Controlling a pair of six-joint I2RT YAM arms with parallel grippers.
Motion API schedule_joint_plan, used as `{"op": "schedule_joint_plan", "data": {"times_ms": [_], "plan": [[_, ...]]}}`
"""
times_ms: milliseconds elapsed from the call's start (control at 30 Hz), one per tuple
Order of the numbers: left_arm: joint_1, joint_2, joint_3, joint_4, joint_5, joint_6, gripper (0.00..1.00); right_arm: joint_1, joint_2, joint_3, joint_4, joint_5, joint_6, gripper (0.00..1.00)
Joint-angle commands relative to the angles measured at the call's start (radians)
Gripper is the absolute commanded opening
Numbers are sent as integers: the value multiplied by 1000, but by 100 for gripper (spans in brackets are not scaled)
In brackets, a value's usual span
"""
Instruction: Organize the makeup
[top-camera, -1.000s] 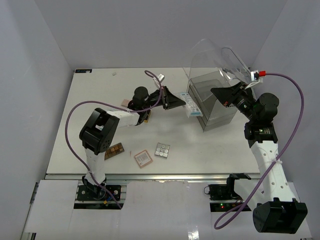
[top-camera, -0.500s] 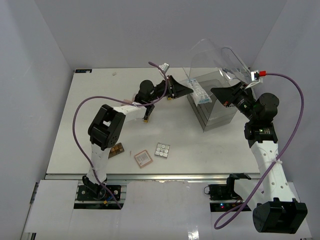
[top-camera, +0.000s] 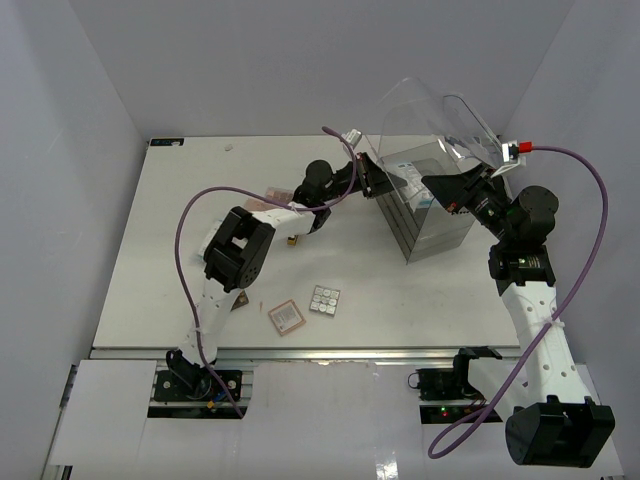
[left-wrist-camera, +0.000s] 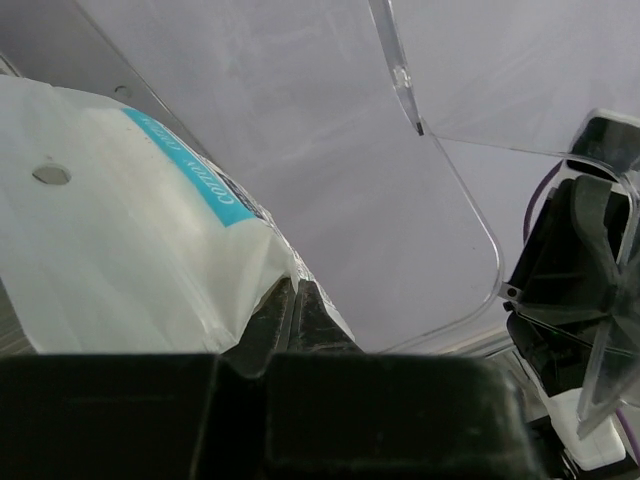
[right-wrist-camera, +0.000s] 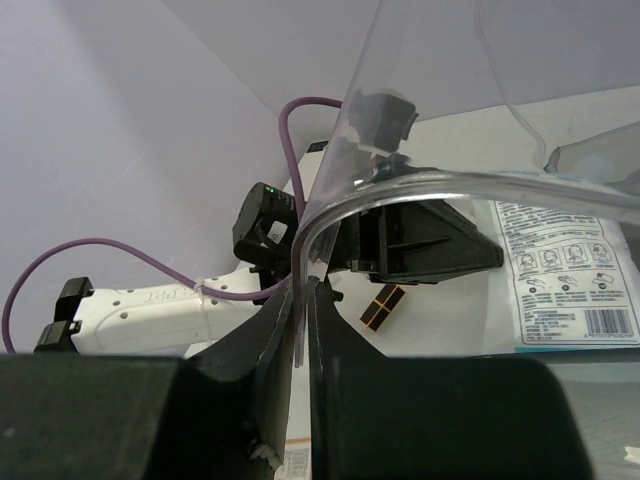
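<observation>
My left gripper (top-camera: 388, 181) is shut on the white-blue packet (top-camera: 414, 190) and holds it over the open top of the clear box (top-camera: 440, 232). In the left wrist view the packet (left-wrist-camera: 120, 250) is pinched between my fingertips (left-wrist-camera: 295, 300). My right gripper (top-camera: 452, 192) is shut on the rim of the clear domed lid (top-camera: 425, 110) and holds it raised; the right wrist view shows the lid's edge (right-wrist-camera: 330, 200) between the jaws. The silvery grid palette (top-camera: 324, 300) and the pinkish square compact (top-camera: 286, 318) lie at the table's front middle. A small dark-gold piece (top-camera: 291, 240) lies below my left arm.
A pinkish palette (top-camera: 262, 202) shows behind my left forearm. The brown palette is mostly hidden under my left arm's elbow. White walls close in the table on three sides. The box stands at the back right.
My left arm has swung right and carried the packet from beside the box to over its open top. My right gripper still holds the lid up.
</observation>
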Motion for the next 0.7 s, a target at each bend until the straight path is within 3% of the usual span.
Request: {"op": "schedule_joint_plan", "data": {"times_ms": [0,667], "plan": [[-11,22,73,0,-42,-23,0,-3,-28,10,101,-17,9,12],[-52,165,270,-75,-91,-64,1,-34,-30,-5,109,-14,12,12]]}}
